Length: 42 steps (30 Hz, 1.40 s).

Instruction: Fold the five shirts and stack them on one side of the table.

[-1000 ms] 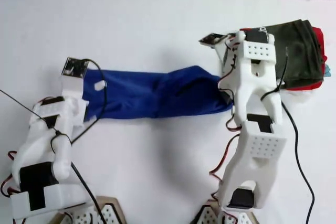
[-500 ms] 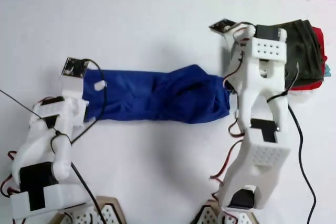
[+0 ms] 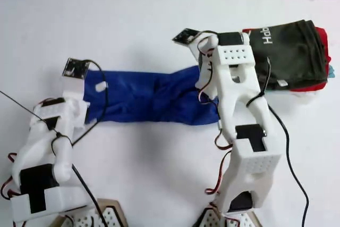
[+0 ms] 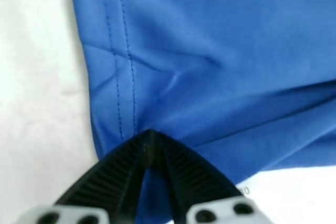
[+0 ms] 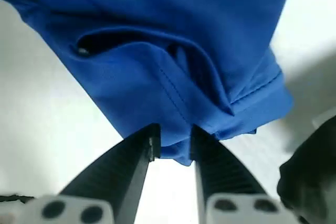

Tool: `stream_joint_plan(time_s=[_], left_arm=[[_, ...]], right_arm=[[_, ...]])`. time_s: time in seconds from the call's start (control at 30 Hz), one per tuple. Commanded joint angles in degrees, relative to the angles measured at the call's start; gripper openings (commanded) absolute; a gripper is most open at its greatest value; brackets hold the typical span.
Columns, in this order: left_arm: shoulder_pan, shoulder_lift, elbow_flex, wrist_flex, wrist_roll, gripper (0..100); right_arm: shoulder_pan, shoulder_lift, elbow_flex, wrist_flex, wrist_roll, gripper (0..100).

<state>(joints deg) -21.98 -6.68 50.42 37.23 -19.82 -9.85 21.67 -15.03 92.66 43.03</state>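
A blue shirt lies as a long strip across the middle of the white table. My left gripper is at the strip's left end; the left wrist view shows this gripper shut on the stitched hem of the shirt. At the strip's right end is my right gripper. In the right wrist view that gripper is open over the edge of the bunched shirt, which lies on the table. A stack of folded shirts, dark green on top, sits at the right edge.
Red and light blue shirts peek out under the dark green one. The right arm's body stands close beside the stack. Bare table stretches behind the blue shirt and in front of it between the two arm bases.
The right arm has swung left over the shirt's right end, so the blue strip is partly hidden there, and the stack is uncovered. The left arm has not moved.
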Motion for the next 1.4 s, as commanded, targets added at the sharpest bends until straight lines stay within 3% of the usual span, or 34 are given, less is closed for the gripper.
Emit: stream_joint_plan(time_s=[0.0, 0.3, 0.53, 1.07, 1.37], left_arm=[[0.4, -1.2, 0.0, -0.7, 0.3, 2], [0.4, -1.2, 0.0, -0.7, 0.3, 2], [0.4, -1.2, 0.0, -0.7, 0.3, 2], [0.4, -1.2, 0.0, -0.7, 0.3, 2], [0.4, -1.2, 0.0, -0.7, 0.3, 2]], right_arm=[[0.8, -0.7, -0.5, -1.0, -0.4, 19.1], [1.0, 4.4, -0.7, -4.0, -0.5, 18.8], [1.1, -0.4, -0.7, -7.3, -3.8, 1.5], [0.7, -6.1, -9.1, -4.0, -4.6, 2.1], [-1.2, 4.7, -11.9, -14.6, -5.0, 2.2]])
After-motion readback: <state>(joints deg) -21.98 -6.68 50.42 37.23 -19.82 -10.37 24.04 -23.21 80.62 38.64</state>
